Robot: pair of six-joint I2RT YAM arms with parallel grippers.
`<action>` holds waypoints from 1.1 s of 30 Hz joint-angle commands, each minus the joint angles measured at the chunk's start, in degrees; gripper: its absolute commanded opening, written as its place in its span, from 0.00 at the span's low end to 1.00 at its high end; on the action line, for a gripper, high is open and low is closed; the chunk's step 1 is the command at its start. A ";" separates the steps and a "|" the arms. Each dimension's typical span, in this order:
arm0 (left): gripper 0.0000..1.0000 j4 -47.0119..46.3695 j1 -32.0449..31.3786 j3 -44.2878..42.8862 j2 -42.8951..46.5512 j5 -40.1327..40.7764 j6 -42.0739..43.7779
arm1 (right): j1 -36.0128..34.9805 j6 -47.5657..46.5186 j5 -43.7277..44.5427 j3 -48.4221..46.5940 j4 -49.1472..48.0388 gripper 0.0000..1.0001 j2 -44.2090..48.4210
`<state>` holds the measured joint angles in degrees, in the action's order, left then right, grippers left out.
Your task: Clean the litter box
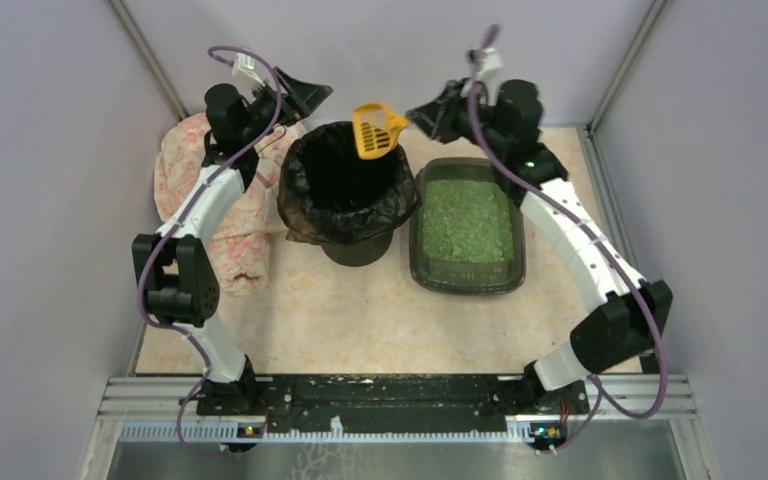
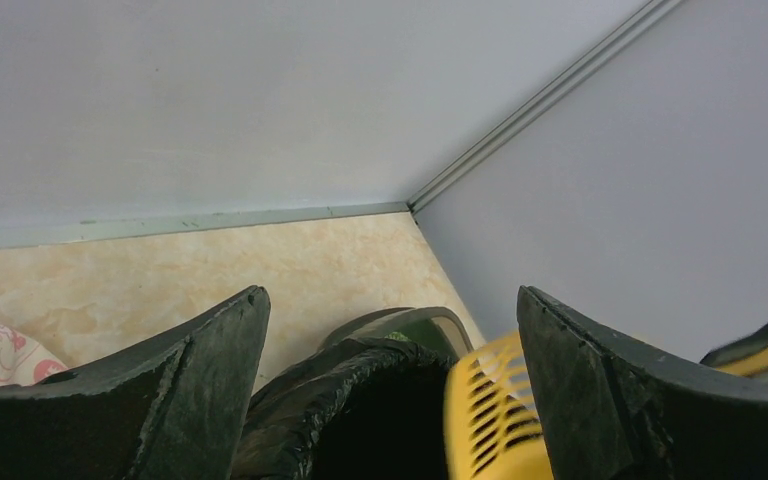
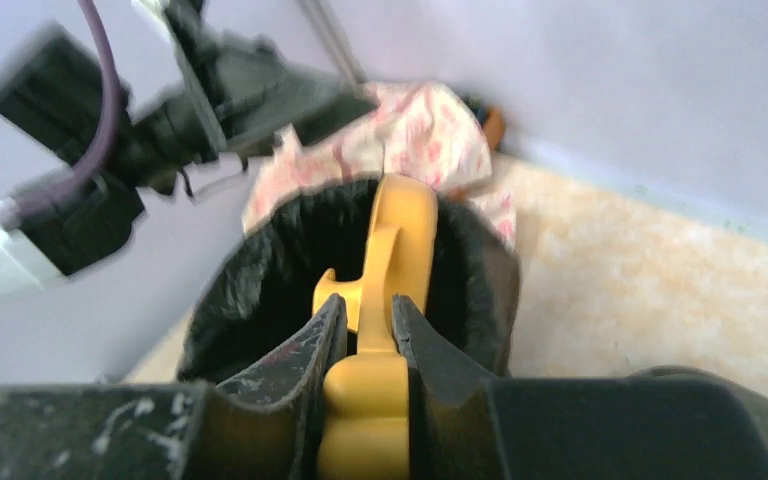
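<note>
Seemingly the dumping step: pinching the yellow scoop by the handle in the right claw, over the bin; left claw spread, empty. Next (probably) calls for tipping it. Litter box on the surface, just right of the bin; granules clear only from above, grip close-up only at the right wrist.

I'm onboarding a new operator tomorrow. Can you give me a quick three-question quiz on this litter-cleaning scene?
1. True or false: the left gripper is shut on the floral cloth.
2. The yellow scoop hangs over: A the litter box, B the black-bagged bin, C the cloth.
3. Fill in: the right gripper is shut on the scoop's ____.
Key: 1 false, it stands open and empty; 2 B; 3 handle.
</note>
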<state>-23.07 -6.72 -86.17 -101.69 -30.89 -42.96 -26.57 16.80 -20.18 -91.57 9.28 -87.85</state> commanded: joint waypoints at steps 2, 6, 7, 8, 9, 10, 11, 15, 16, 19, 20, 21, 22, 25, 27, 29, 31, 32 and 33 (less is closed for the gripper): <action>0.99 -3.13 -0.05 0.84 0.40 -1.00 -1.25 | 14.11 28.13 -13.61 8.91 -30.37 0.00 10.30; 0.99 -4.08 -0.13 1.60 0.27 -1.74 -2.06 | 21.45 20.81 -2.60 12.55 -14.12 0.00 14.83; 0.99 -4.35 -0.13 1.88 0.31 -1.95 -2.26 | 22.99 18.83 -0.71 13.67 -10.51 0.00 15.77; 0.99 -4.51 -0.13 2.16 0.41 -1.97 -2.45 | 24.34 17.36 0.49 15.27 -7.77 0.00 16.77; 0.99 -4.54 -0.13 2.35 0.48 -2.02 -2.44 | 25.27 16.13 1.72 17.01 -5.30 0.00 17.81; 0.99 -4.53 -0.13 2.52 0.53 -2.00 -2.45 | 25.89 15.10 2.67 18.57 -3.43 0.00 18.61; 0.99 -4.60 -0.13 2.70 0.53 -2.05 -2.45 | 26.11 13.92 3.82 20.78 -1.74 0.00 19.36; 0.99 -5.31 -0.13 3.35 0.28 -2.29 -3.02 | 26.22 12.13 6.25 27.10 2.21 0.00 21.48; 0.99 -5.32 -0.20 3.44 0.33 -2.38 -3.01 | 26.19 11.84 6.21 28.15 2.84 0.00 21.65; 0.99 -5.38 -0.22 4.02 0.34 -2.39 -3.17 | 26.18 10.48 6.26 30.36 5.10 0.00 21.57; 0.99 -5.45 -0.21 4.14 0.27 -2.43 -3.35 | 26.13 9.68 6.68 31.16 5.44 0.00 21.58; 0.99 -5.64 -0.22 4.29 0.20 -2.42 -3.58 | 26.13 9.02 6.90 31.78 5.76 0.00 21.53; 0.99 -6.12 -0.22 4.44 0.13 -2.57 -3.99 | 26.15 8.35 7.28 32.39 6.20 0.00 21.25; 0.99 -7.12 -0.22 4.40 -0.08 -2.72 -5.06 | 26.19 6.80 8.25 33.98 7.27 0.00 20.95; 0.99 -7.12 -0.22 4.26 -0.18 -2.71 -5.07 | 26.13 5.96 9.02 35.31 7.61 0.00 21.16; 0.99 -7.06 -0.22 4.33 -0.18 -2.71 -5.03 | 26.15 4.90 9.38 36.40 8.11 0.00 21.01; 0.99 -7.18 -0.22 4.58 -0.18 -2.80 -5.26 | 26.13 4.01 9.77 37.87 8.38 0.00 20.59; 0.99 -7.43 -0.22 4.73 -0.18 -2.87 -5.49 | 26.14 3.72 10.00 38.76 8.09 0.00 20.54; 0.99 -7.81 -0.17 4.92 -0.18 -2.90 -5.85 | 26.17 3.50 10.07 39.54 7.78 0.00 20.31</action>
<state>-27.73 -6.76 -82.02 -101.71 -32.67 -47.62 -0.47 23.11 -11.66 -54.06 18.41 -67.68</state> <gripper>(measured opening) 0.987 0.210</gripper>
